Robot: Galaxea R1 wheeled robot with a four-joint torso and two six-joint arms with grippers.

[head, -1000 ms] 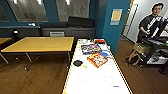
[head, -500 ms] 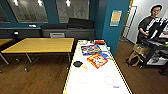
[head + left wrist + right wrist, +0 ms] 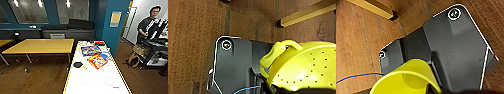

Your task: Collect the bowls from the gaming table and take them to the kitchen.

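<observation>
Two yellow-green bowls sit close under your wrist cameras. A perforated bowl with a looped handle (image 3: 308, 67) is in the left wrist view, and a smooth-walled bowl (image 3: 408, 80) is in the right wrist view, each above brown wooden floor (image 3: 190, 37). You cannot tell from these views whether the left gripper or the right gripper is clamped on its bowl or slack. Ahead of you in the head view, the gaming table (image 3: 100, 86) runs away lengthwise. On it lie an orange game box (image 3: 97, 61), a purple game box (image 3: 91, 50) beyond it, and a black round item with a yellow handle (image 3: 78, 65) beside them. A wooden-topped table (image 3: 42, 45) stands to its left, and a person (image 3: 147, 25) stands far right.
</observation>
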